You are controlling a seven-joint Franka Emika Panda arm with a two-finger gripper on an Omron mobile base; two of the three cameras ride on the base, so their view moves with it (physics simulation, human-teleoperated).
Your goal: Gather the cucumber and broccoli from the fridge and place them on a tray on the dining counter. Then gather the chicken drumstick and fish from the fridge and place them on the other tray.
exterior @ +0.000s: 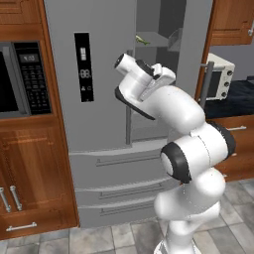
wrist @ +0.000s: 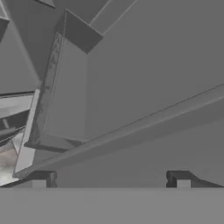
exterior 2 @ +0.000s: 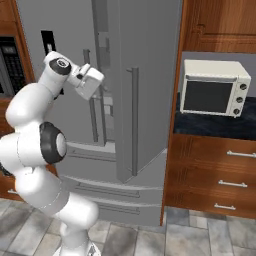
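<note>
Up on a fridge point(exterior: 106, 74) shelf lies a green stick, probably the cucumber point(exterior: 142, 40), reachable because the right door point(exterior 2: 145, 90) stands ajar. Nearby the gripper point(wrist: 111, 177) faces the opening, jaws wide and empty, ready to reach in.

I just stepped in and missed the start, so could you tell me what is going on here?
The arm is reaching toward the fridge, whose right door stands open. Its fingers are spread wide and hold nothing. The hand is up beside the open compartment, where something small and green lies on an upper shelf. Nothing has been taken out yet, as far as can be seen.
</note>
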